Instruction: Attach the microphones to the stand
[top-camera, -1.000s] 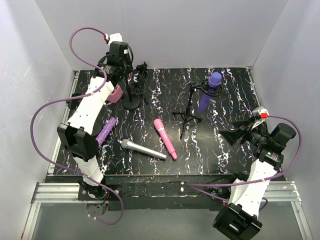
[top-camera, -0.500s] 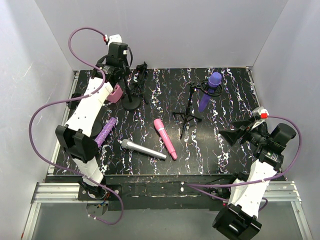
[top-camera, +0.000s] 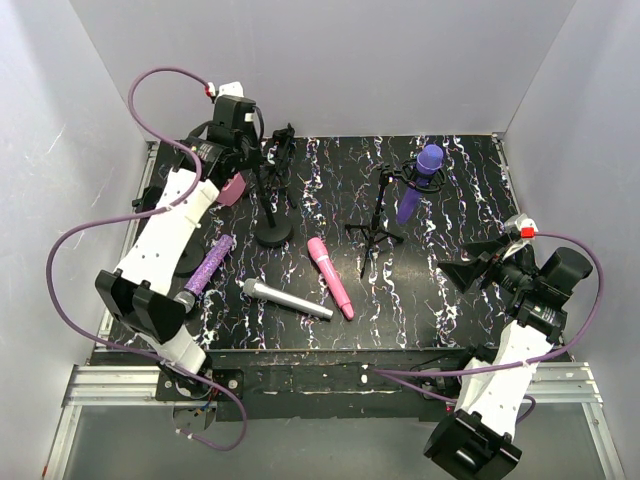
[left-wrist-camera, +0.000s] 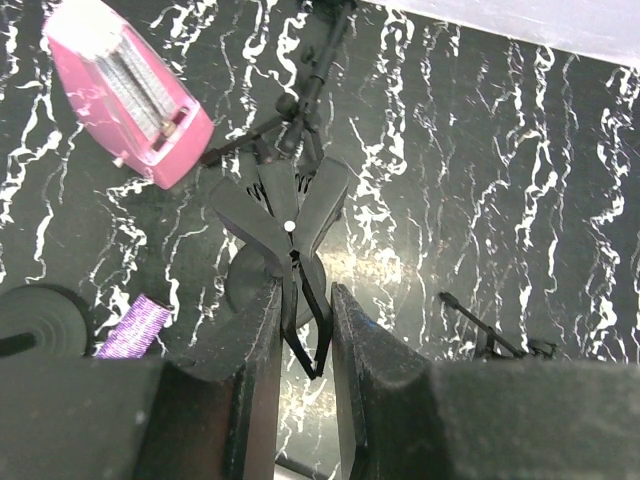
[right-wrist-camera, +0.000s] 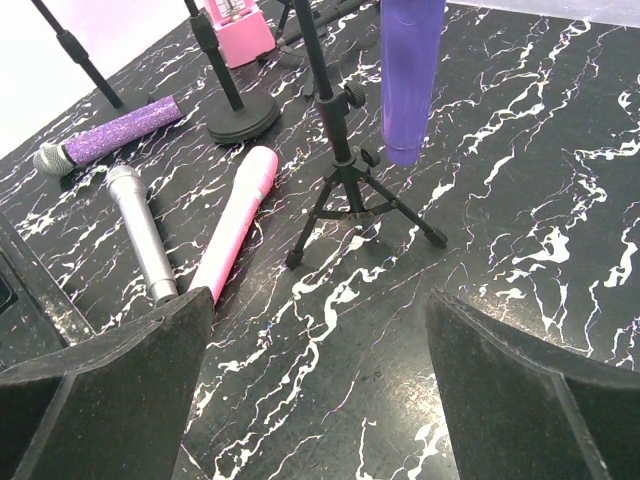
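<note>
My left gripper (top-camera: 257, 165) is shut on the black clip (left-wrist-camera: 289, 222) at the top of a round-base stand (top-camera: 273, 232), held upright left of centre. A dark purple microphone (top-camera: 420, 180) sits clipped in a tripod stand (top-camera: 377, 228) at the back right; it also shows in the right wrist view (right-wrist-camera: 410, 70). The pink microphone (top-camera: 330, 277), the silver-grey microphone (top-camera: 285, 299) and the glittery purple microphone (top-camera: 208, 265) lie flat on the mat. My right gripper (top-camera: 465, 262) is open and empty, high over the mat at the right (right-wrist-camera: 320, 390).
A pink wedge-shaped box (top-camera: 232, 187) stands at the back left beside the left arm. Another tripod stand (top-camera: 285, 150) is at the back. A second round base (left-wrist-camera: 30, 320) sits by the glittery microphone. White walls close in three sides.
My left gripper has moved the round-base stand nearer and slightly right, away from the pink box. The right arm and the microphones have not moved.
</note>
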